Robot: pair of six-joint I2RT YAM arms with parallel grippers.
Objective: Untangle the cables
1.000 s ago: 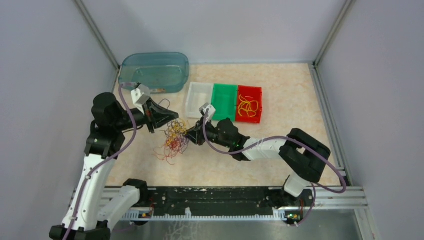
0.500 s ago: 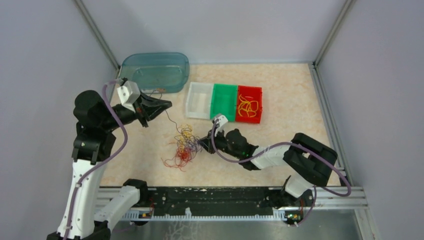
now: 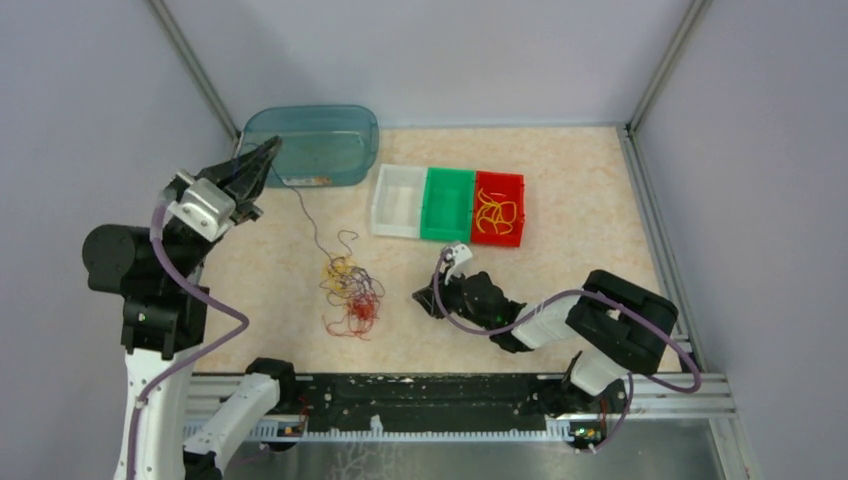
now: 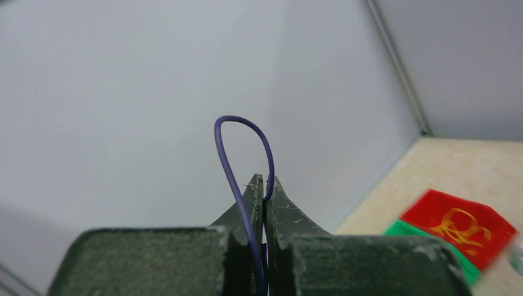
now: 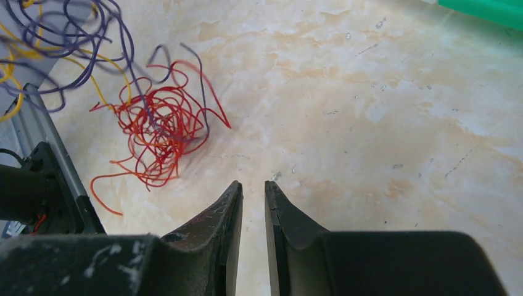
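While left claw [image 4: 264,180] clamps one purple cable [image 4: 238,118] — right claw [image 5: 253,186] slightly apart, empty; one tangle [image 3: 350,295].

My fingers [image 5: 216,237] are matt black plastic, scuffed. Cables [image 3: 350,290]: smooth, glossy insulation. Table [image 3: 580,210]: matt, mottled beige laminate. Tub [image 3: 335,140]: translucent blue plastic.

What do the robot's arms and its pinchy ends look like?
The left arm and right arm are white with chunky black joints. A purple cable loops along each. The left end effector and right end effector each have two dark, scuffed, pointed fingers and a white camera block.
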